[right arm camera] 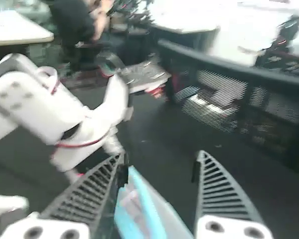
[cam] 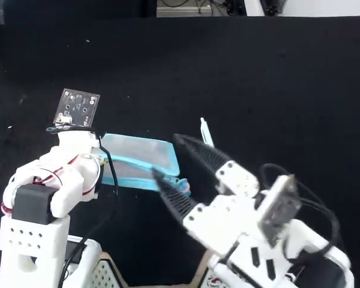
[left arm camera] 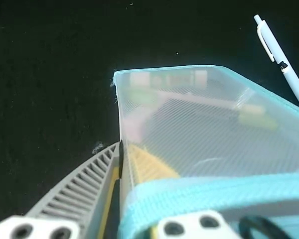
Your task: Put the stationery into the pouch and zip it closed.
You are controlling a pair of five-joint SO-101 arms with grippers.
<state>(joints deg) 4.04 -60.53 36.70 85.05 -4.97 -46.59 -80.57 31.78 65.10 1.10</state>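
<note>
The teal-edged mesh pouch (cam: 138,157) is held up between the two arms, and pale stationery pieces show through its mesh (left arm camera: 189,109). My left gripper (left arm camera: 122,172) is shut on the pouch's end nearest that arm, with one grey finger (left arm camera: 84,186) outside the edge. Over the pouch's opposite end, my right gripper (cam: 166,156) is open and nearly level, its black fingers either side of that end (right arm camera: 139,214). A white pen (cam: 206,132) lies on the table just beyond that end, outside the pouch (left arm camera: 281,62).
Black cloth (cam: 258,78) covers the table, with open room at the back and right. The left arm's white body (right arm camera: 45,117) stands close in front of the right gripper. Both arm bases (cam: 30,246) sit at the near edge.
</note>
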